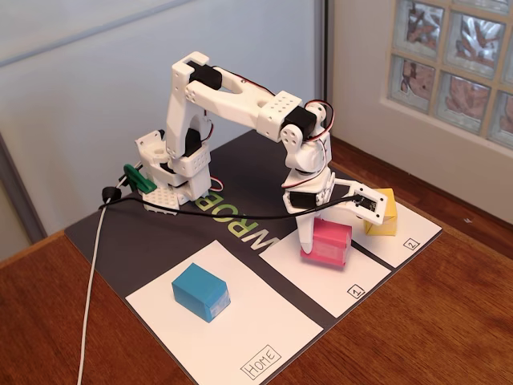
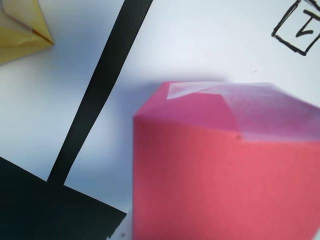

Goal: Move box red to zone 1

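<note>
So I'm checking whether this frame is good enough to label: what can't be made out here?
- Gripper: in the fixed view the red box and the arm hide the fingertips, so open or shut is unclear; the wrist view shows no fingers.
- Red box: cut off by the wrist view's right and bottom edges.
- Yellow box: partly hidden behind the gripper's body in the fixed view.

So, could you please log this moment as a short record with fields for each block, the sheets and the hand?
red box: on zone 1, at its far end
blue block: on HOME sheet
yellow block: on sheet 2
hand: at the red box's left side in the fixed view; open or shut cannot be told
wrist view: red box fills the lower right
</note>
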### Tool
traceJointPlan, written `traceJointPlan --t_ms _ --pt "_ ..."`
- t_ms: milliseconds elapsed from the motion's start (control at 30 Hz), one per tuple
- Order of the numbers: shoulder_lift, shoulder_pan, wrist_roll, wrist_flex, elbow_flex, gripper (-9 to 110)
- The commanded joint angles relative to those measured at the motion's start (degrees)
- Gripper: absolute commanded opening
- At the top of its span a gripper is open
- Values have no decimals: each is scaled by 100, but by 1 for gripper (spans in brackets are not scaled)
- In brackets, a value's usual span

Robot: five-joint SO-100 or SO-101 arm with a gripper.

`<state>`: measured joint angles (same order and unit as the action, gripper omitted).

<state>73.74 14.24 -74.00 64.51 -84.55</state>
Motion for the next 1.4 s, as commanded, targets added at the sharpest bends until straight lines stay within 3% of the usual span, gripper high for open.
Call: traceJointPlan --t_ms 0,1133,1367 --pt "62 53 9 -88 44 0" --pt "-35 -149 123 -694 -624 0" --pt "-9 -114 105 -721 -642 20"
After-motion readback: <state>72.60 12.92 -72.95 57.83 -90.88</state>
